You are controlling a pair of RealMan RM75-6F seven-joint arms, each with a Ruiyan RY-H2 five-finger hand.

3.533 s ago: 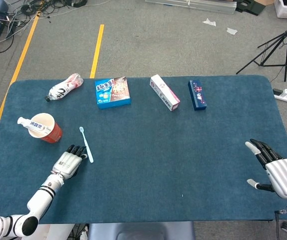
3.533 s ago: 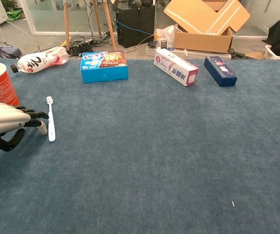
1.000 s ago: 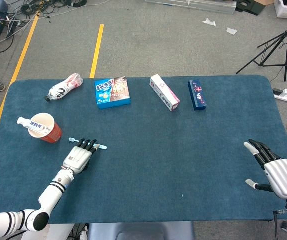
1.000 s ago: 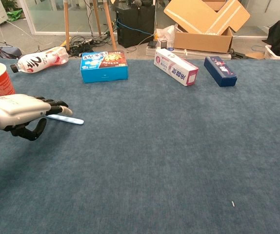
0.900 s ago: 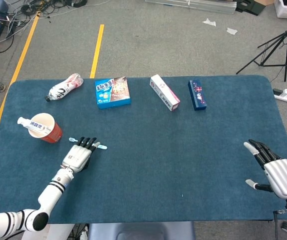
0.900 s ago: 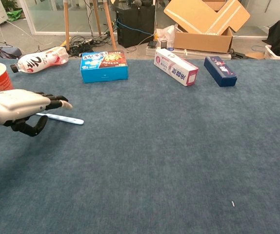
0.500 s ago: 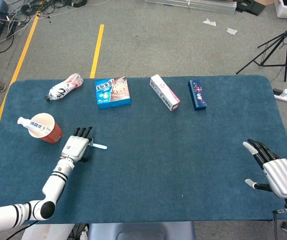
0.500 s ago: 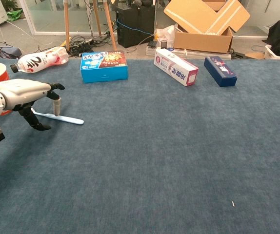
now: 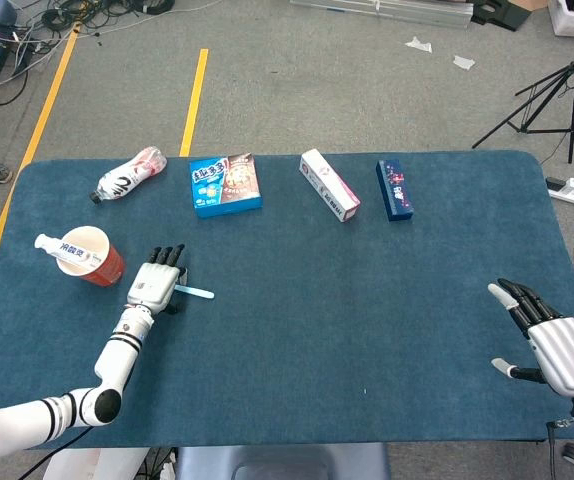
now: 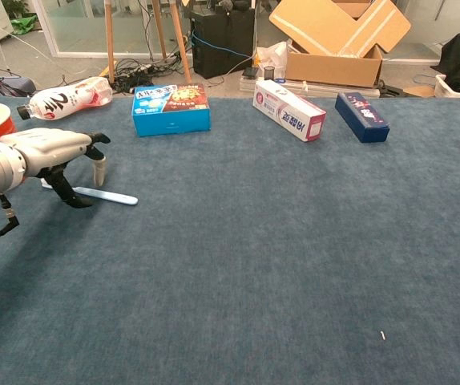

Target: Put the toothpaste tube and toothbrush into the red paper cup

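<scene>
Blue felt-ish surface (image 9: 367, 300), and the pale blue toothbrush (image 9: 196, 292) on it has been knocked around: a few seconds back it lay pointing up-and-down in the head view, now it lies crosswise at centre left, just right of the red paper cup (image 9: 95, 262). The left hand (image 9: 154, 282) has slid up over its brush end. In the chest view the thumb and a fingertip (image 10: 98, 171) reach down either side of it, but I can't tell if they've actually closed on it, and the brush looks flat on the surface. So my guess is the pick-up is about to happen, not done.

The toothpaste tube (image 9: 59, 245) is already lying across the cup's rim, with blue characters too small to read. The right hand (image 9: 552, 345), lower right, sits spread and holding nothing.

The bottle (image 10: 68, 98) at upper left has a big black brush-stroke character. The blue box (image 10: 171, 108), white carton (image 10: 288, 109) and dark box (image 10: 361, 116) all have print I can't read.
</scene>
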